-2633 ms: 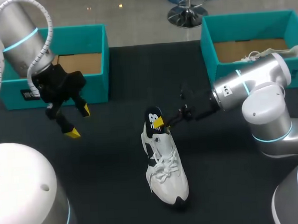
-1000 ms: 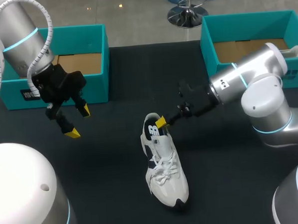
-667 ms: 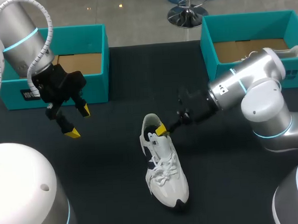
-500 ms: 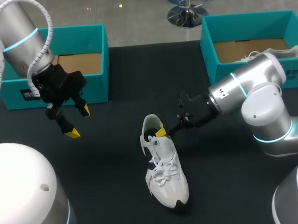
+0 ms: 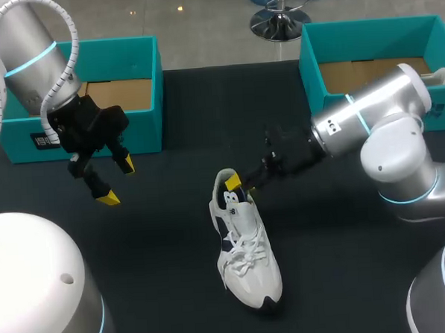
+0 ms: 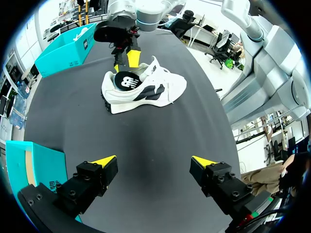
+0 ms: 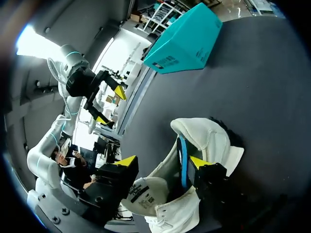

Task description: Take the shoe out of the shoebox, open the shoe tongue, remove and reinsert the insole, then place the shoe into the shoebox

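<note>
A white sneaker (image 5: pixel 245 247) with dark trim lies on the black table (image 5: pixel 177 288), its heel toward the back. Its black insole (image 6: pixel 127 82) sits inside the shoe opening, and in the right wrist view the insole's blue edge (image 7: pixel 182 158) shows beside one finger. My right gripper (image 5: pixel 237 185) hangs at the heel opening; its fingers (image 7: pixel 125 161) stand apart over the collar and tongue (image 7: pixel 141 191), holding nothing. My left gripper (image 5: pixel 107 180) hovers open well left of the shoe, nothing between its fingertips (image 6: pixel 104 160). The left wrist view also shows the sneaker (image 6: pixel 141 87) and my right gripper (image 6: pixel 127 56).
A teal shoebox (image 5: pixel 118 90) stands at the back left, behind my left gripper. A second teal shoebox (image 5: pixel 373 50) at the back right holds another white shoe (image 5: pixel 404 78). Bare black table lies around the sneaker.
The insole stood out of the heel earlier; my right gripper pressed it down into the shoe, then opened and drew back slightly. My left arm has kept still.
</note>
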Controlling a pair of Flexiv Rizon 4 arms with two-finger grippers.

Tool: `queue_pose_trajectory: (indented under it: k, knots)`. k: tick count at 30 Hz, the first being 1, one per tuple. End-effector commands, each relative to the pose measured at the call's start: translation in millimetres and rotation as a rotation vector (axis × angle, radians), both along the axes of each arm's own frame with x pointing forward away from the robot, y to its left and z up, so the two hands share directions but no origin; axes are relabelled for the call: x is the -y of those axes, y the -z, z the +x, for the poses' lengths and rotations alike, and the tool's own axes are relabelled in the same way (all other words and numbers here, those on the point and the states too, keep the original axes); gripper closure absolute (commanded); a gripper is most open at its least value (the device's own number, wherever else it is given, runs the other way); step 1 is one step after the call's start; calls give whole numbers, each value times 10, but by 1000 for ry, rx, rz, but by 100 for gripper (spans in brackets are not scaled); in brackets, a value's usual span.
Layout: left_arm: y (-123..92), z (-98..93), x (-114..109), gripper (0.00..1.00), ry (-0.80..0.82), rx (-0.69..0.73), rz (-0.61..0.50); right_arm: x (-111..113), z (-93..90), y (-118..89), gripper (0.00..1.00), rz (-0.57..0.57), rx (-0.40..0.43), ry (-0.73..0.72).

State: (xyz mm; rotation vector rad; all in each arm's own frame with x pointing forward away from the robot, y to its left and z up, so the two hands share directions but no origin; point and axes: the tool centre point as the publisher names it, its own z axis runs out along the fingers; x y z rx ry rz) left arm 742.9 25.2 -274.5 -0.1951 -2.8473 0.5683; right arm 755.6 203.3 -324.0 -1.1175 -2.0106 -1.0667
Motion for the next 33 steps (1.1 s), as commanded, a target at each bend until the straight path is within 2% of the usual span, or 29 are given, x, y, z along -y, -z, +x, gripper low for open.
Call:
queue_pose_trajectory:
  k: [1,5,8,10,12,13,16,18,33]
  knots:
    - [2,-1,-3,0,1,0,2,101,17,-220,0,-35,30,18]
    - [2,-1,-3,0,1,0,2,201,86,-387,0,-50,73,54]
    - [2,-1,-3,0,1,0,2,251,100,-534,0,-99,71,111]
    - [2,-1,-3,0,1,0,2,254,91,-613,0,-139,47,148]
    - [2,-1,-3,0,1,0,2,264,59,-666,0,-174,-14,217]
    - [2,-1,-3,0,1,0,2,268,34,-677,0,-198,-70,250]
    - [2,-1,-3,0,1,0,2,324,-96,-684,0,-244,-152,336]
    - [2,-1,-3,0,1,0,2,313,-193,-696,0,-228,-177,337]
    - [2,-1,-3,0,1,0,2,313,-193,-696,0,-228,-177,337]
